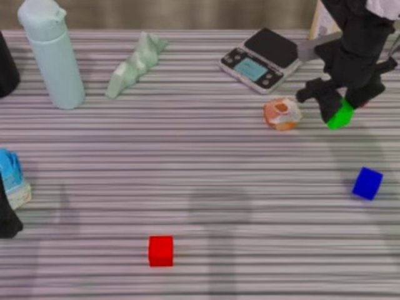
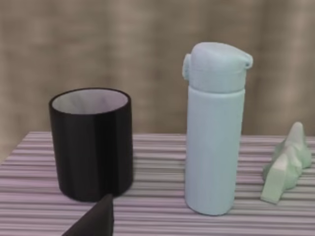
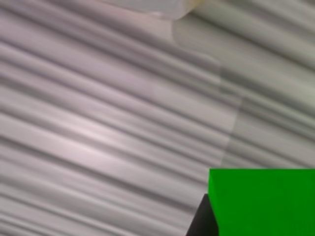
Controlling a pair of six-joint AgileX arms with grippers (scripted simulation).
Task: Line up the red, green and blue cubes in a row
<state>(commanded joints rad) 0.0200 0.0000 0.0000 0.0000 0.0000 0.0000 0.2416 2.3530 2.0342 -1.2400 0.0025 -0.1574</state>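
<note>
My right gripper is at the table's back right, shut on the green cube, whose lower part shows between the dark fingers. The right wrist view shows that cube with one dark fingertip against its side; I cannot tell whether it touches the table. The blue cube lies free on the right, nearer the front than the green one. The red cube lies free near the front edge, left of centre. My left arm stays parked at the left edge; one dark fingertip shows in its wrist view.
A pale teal bottle and a black cup stand at the back left, with a crumpled mint object beside them. A kitchen scale and an orange burger-like item sit just left of the right gripper. A blue-white pack lies at the left edge.
</note>
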